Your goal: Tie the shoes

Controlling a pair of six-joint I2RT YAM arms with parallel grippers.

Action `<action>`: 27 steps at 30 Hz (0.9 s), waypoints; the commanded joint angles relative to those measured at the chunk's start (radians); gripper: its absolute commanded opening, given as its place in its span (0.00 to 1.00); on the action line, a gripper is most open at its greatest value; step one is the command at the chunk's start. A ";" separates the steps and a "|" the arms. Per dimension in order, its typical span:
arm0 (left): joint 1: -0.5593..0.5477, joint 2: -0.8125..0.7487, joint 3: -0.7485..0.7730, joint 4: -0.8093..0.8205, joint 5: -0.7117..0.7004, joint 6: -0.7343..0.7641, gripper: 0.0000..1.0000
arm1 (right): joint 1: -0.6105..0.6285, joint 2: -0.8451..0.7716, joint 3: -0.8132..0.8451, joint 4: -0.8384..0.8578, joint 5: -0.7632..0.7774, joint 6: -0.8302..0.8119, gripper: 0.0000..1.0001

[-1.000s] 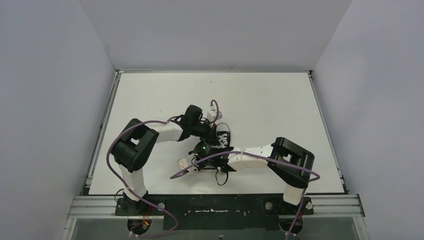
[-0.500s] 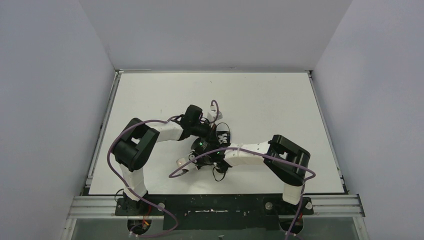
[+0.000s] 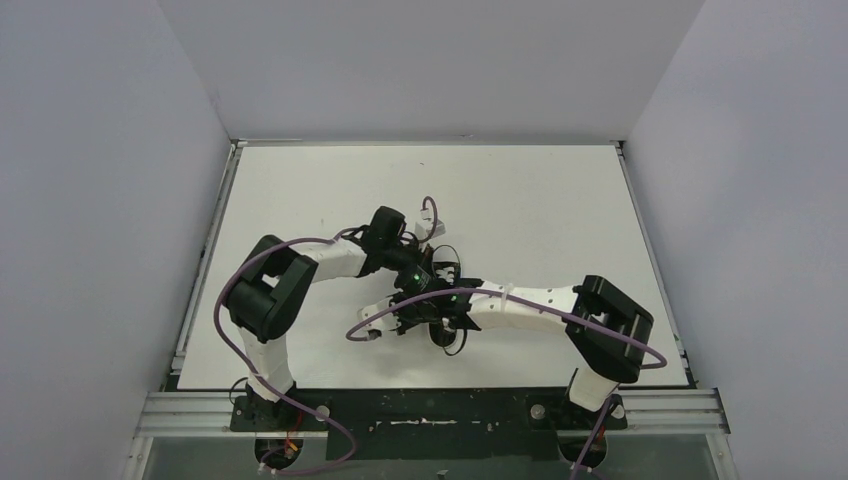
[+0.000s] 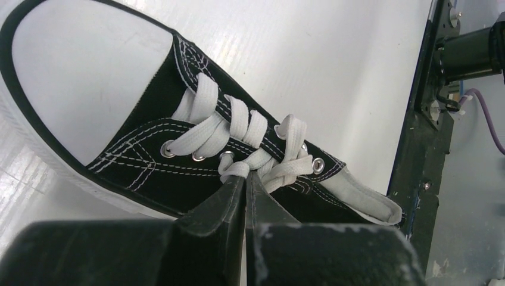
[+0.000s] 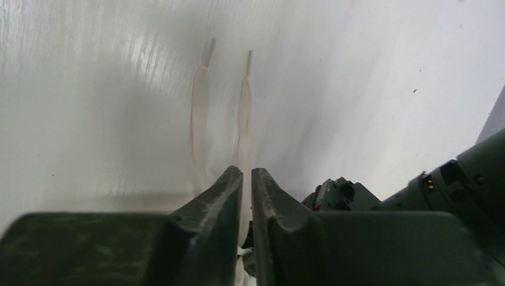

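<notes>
Fingers [image 4: 223,205] of your left gripper [image 4: 245,177] pinch the lace crossing [image 4: 271,173], pinning the sneaker [image 4: 140,152] mid-table. Right gripper [image 5: 247,174] is slightly open just near-left of it, apparently at a loose lace [image 5: 244,110], likely for tensioning.

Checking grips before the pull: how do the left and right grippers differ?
The left gripper pinches the laces at the sneaker's eyelets; the right gripper seems to be at one of two lace tails stretched over the table. The left gripper's camera shows the sneaker; the right gripper's shows none. Only the left is shut.
</notes>
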 commanded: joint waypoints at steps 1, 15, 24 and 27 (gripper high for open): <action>0.007 0.013 0.073 -0.046 0.072 0.017 0.00 | 0.018 0.038 0.061 0.006 0.028 -0.008 0.21; 0.005 0.028 0.086 -0.129 0.074 0.062 0.00 | 0.032 0.207 0.113 0.114 0.237 -0.084 0.42; 0.005 0.029 0.082 -0.121 0.065 0.065 0.00 | 0.022 0.294 0.134 0.103 0.246 -0.119 0.46; 0.005 0.031 0.082 -0.122 0.065 0.068 0.00 | 0.011 0.322 0.153 0.079 0.237 -0.117 0.40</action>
